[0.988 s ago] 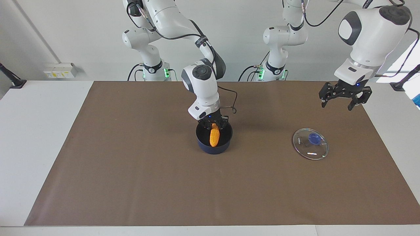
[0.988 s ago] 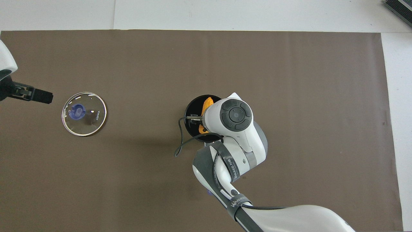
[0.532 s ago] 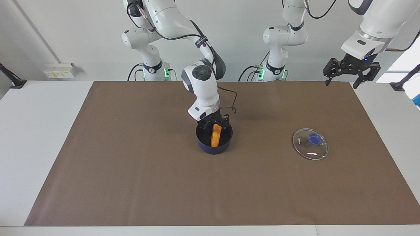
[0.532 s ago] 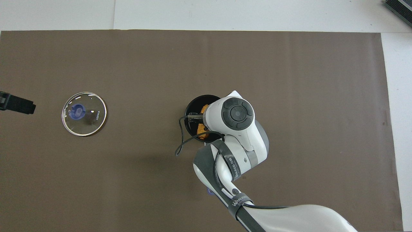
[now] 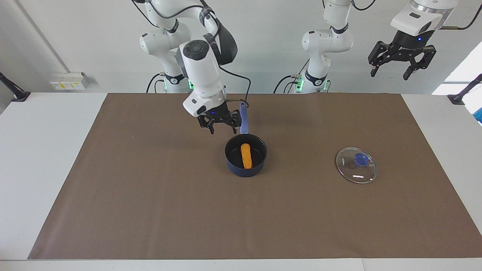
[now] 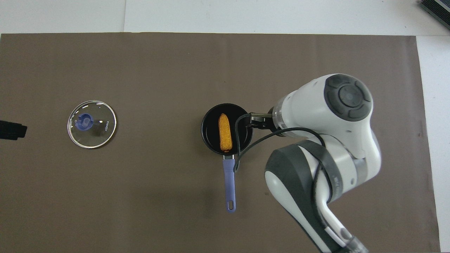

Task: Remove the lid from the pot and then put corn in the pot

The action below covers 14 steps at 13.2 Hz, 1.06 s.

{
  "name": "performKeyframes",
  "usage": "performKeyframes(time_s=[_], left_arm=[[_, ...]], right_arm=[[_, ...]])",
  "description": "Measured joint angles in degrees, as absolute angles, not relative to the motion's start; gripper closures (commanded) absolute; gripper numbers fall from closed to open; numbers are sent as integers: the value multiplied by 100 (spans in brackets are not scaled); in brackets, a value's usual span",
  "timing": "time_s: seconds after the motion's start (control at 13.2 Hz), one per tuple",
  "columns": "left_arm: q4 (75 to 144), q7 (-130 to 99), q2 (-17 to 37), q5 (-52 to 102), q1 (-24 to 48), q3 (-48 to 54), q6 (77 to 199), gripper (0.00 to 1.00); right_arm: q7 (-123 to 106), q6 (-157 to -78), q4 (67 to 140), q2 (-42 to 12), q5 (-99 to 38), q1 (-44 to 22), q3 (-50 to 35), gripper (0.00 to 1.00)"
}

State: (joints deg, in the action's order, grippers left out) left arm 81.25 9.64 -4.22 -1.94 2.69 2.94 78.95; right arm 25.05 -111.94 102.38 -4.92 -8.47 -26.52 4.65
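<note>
The dark blue pot [image 5: 244, 172] stands mid-mat, its long blue handle [image 5: 243, 118] pointing toward the robots. The orange-yellow corn [image 5: 246, 155] lies flat inside it, also clear in the overhead view [image 6: 225, 131]. The glass lid [image 5: 356, 169] with its blue knob [image 5: 361, 159] lies flat on the mat toward the left arm's end. My right gripper [image 5: 220, 128] is open and empty, raised over the mat beside the pot's handle. My left gripper [image 5: 391, 71] is open and empty, high above the table's edge at its own end.
A brown mat [image 5: 150, 210] covers most of the white table [image 5: 45, 150]. A black cable [image 6: 239, 140] hangs from the right wrist over the pot's rim. A dark object [image 6: 436, 8] sits at the table corner farthest from the robots, at the right arm's end.
My right gripper let go of the corn, which now lies flat in the pot, then rose and drew back toward its own end. My left gripper rose higher.
</note>
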Motion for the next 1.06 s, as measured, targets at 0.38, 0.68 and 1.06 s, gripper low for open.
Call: performKeyframes(time_s=[0.38,0.68,1.06], left_arm=[[8132,922,-410,-168,269,293,7772,0],[8134,683,-402,33,250,232,7730,0],[8133,566,-402,40,250,227,7730,0]], right_arm=[[725,-10043,10246,352,-438,-1496,500,10],[-193,-9633,10235,573,-410,-610,543,6],[-507,-9355,9706,614,-65,-281,538,0]])
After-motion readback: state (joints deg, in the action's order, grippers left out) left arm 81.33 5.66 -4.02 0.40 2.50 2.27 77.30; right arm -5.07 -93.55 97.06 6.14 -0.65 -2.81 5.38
